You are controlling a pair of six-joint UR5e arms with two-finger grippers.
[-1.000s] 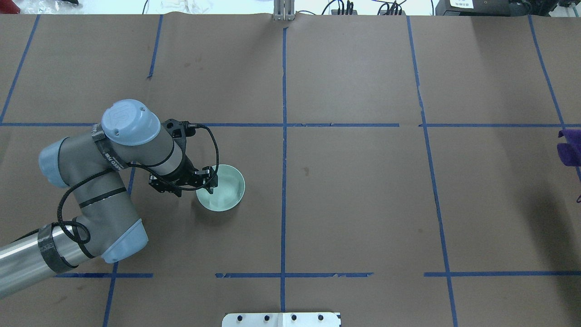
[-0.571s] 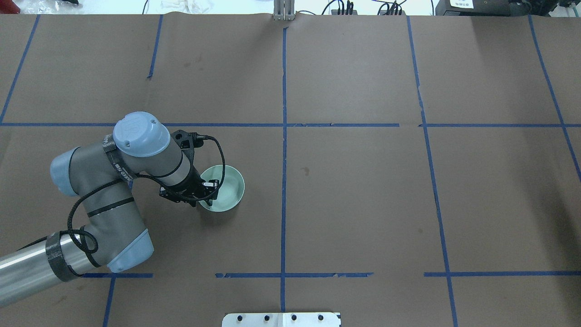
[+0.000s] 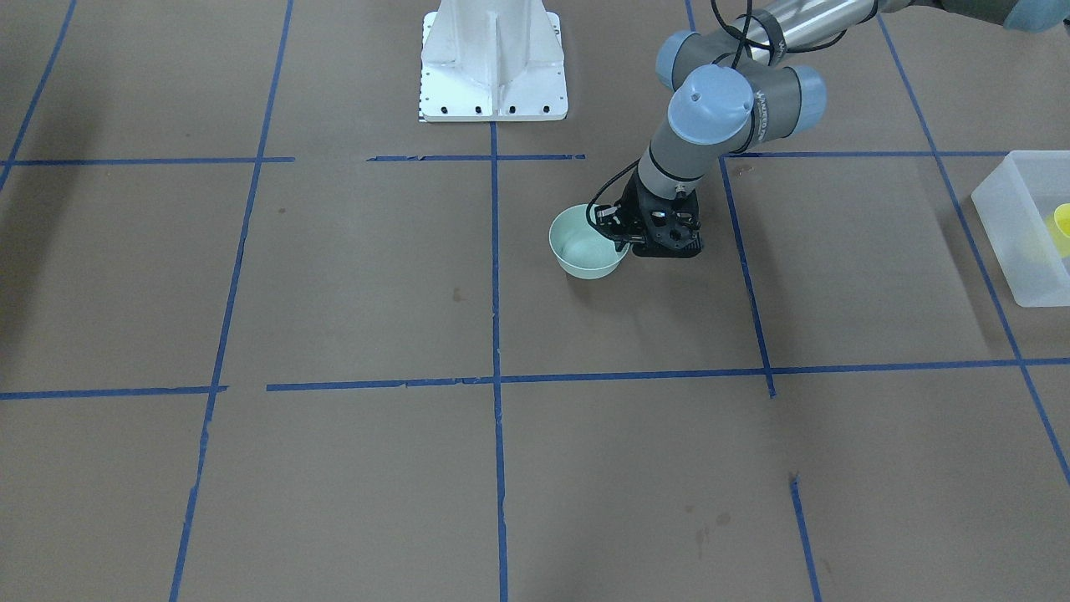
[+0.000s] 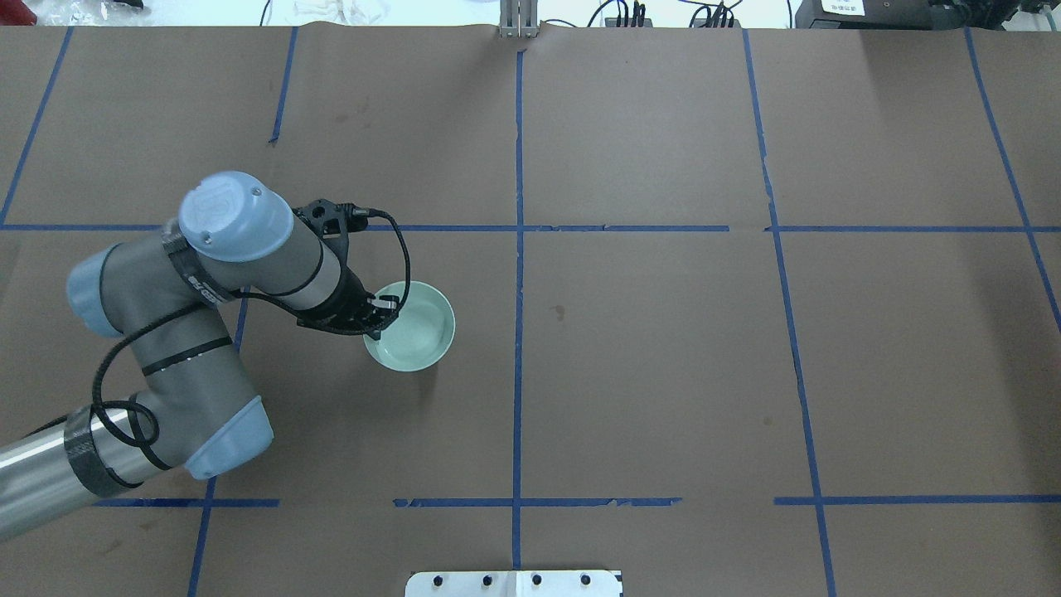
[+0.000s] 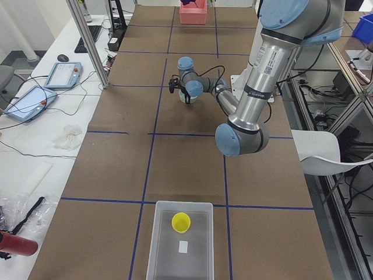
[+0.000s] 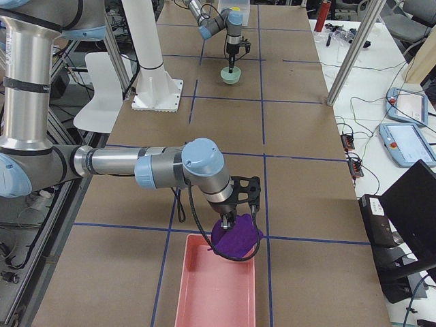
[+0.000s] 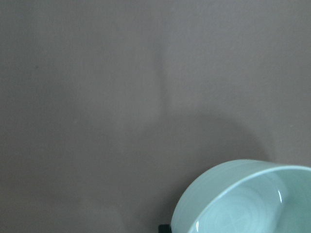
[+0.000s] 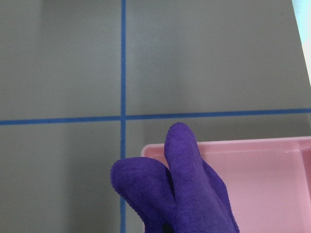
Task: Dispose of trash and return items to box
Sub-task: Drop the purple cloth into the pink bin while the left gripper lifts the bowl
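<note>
The yellow cup [image 5: 181,222] stands inside the frosted translucent box [image 5: 163,245] at the table end on my left; both also show in the front view, the cup [image 3: 1062,227] inside the box [image 3: 1016,226]. My left gripper [image 4: 383,313] is shut on the near rim of a mint-green bowl [image 4: 414,327] and holds it slightly off the table; the left wrist view shows the bowl [image 7: 243,199] from above. My right gripper [image 6: 234,219] is shut on a purple cloth [image 6: 236,235], which hangs over the end of a pink bin [image 6: 214,293].
The white robot base [image 3: 491,58] stands at the table's near edge. The table is covered in brown paper with blue tape lines [image 4: 519,249]. The pink bin [image 8: 262,184] lies at the table end on my right, outside the overhead view.
My left gripper closed in on the bowl's rim and raised it, shifting it slightly forward and right. The purple cloth at the right edge left the overhead view.
</note>
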